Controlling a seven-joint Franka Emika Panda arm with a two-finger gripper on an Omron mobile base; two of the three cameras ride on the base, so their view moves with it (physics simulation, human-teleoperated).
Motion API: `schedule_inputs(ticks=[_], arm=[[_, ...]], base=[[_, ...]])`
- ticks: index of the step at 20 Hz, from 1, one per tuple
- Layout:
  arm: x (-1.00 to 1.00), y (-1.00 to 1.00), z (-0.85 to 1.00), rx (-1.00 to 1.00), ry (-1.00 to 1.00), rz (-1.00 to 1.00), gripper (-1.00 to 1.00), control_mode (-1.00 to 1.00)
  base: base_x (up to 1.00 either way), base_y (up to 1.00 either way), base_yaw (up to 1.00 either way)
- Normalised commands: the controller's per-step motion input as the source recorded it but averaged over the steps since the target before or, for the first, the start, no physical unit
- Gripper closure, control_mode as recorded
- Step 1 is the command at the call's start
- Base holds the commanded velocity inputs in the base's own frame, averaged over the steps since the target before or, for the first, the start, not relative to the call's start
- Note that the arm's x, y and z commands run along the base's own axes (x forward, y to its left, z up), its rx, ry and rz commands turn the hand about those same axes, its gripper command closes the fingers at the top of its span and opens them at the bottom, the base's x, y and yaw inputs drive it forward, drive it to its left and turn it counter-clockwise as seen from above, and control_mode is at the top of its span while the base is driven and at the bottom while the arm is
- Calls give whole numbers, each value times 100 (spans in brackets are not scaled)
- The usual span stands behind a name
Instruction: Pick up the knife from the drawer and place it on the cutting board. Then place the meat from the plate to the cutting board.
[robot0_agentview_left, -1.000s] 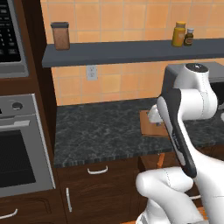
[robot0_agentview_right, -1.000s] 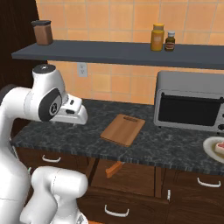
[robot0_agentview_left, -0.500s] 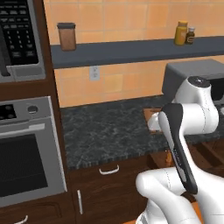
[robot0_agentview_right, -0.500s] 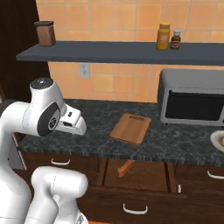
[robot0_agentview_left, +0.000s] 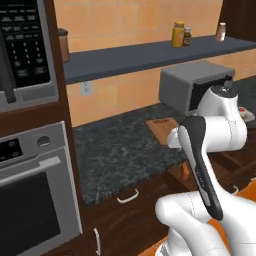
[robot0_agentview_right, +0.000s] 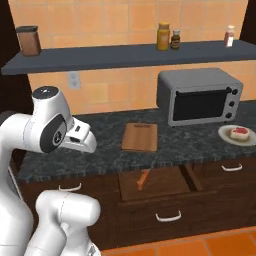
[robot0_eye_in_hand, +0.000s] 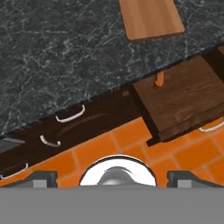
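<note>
1. The knife (robot0_agentview_right: 143, 179) lies in the open drawer (robot0_agentview_right: 155, 192), by its left wall, orange-brown handle toward the drawer front. In the hand view its handle (robot0_eye_in_hand: 160, 78) pokes out from under the counter edge at the drawer's back.
2. The drawer is pulled out below the counter's front edge, its curved silver handle (robot0_agentview_right: 168, 217) on the front panel.
3. The cutting board (robot0_agentview_right: 140, 137) lies flat on the dark counter (robot0_agentview_right: 100, 150), directly behind the drawer and near the front edge.
4. The meat (robot0_agentview_right: 239, 132) sits on the plate (robot0_agentview_right: 226, 136), at the counter's right end beside the toaster oven (robot0_agentview_right: 199, 95).
5. The gripper (robot0_eye_in_hand: 112, 177) has its fingers spread wide with nothing between them; it looks down on the orange floor (robot0_eye_in_hand: 109, 148) in front of the cabinets, left of the drawer and well apart from the knife.
6. Compared with a second ago, both base views have shifted: the board and drawer now sit nearer the middle of the right base view, and the plate with the meat shows in full. The things themselves lie as before; the jaws are open as before.
</note>
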Motion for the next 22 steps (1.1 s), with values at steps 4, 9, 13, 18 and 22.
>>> schedule_inputs(ticks=[4,9,13,18,22], arm=[[0,0,0,0,0,0,-100,100],[0,0,0,0,0,0,-100,100],[0,0,0,0,0,0,-100,100],[0,0,0,0,0,0,-100,100],[0,0,0,0,0,0,-100,100]], base=[[25,48,-57],[43,65,-47],[44,46,-29],[2,0,-4],[10,2,-27]])
